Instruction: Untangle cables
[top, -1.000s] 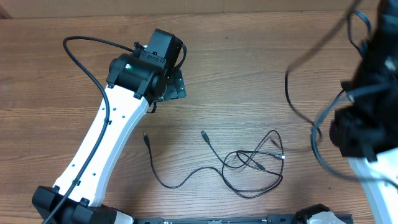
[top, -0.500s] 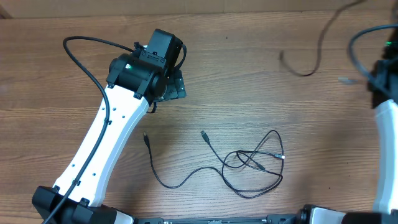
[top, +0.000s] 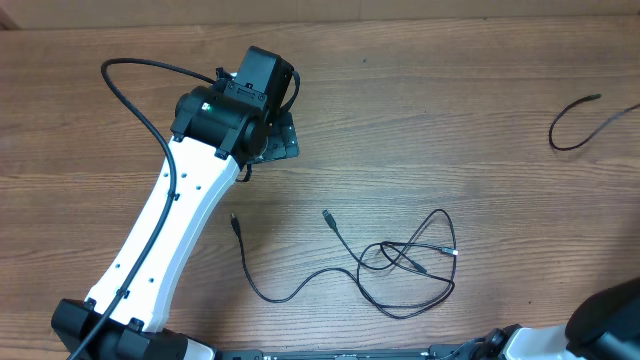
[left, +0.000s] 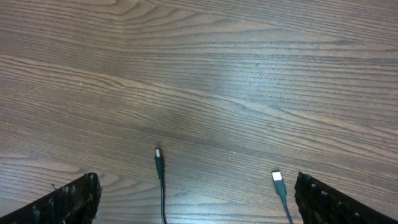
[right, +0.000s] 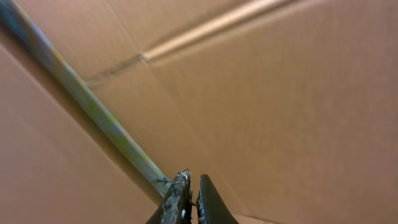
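**Overhead:** Brown wood-grain counter (top: 420, 90). Thin black plug-ended cables (top: 398, 258) lie loosely tangled at front centre. One separate thin black cable (top: 553, 130) is curled well apart at the far right. On the white-and-black left arm (top: 190, 210), the fingers are hidden under the wrist. The right arm (top: 610, 320) is cut off at the corner.

**Left wrist:** Left fingers (left: 71, 200) are spread wide with only the tips in frame. Two small plugs (left: 158, 155) lie between them.

**Right wrist:** Right fingers (right: 177, 199) are almost together. Brown cardboard (right: 280, 93) is behind them, crossed by a blurred streak that cannot be made out.

Right arm (top: 612, 318) retreated low; a cable (top: 566, 128) shifted far right.
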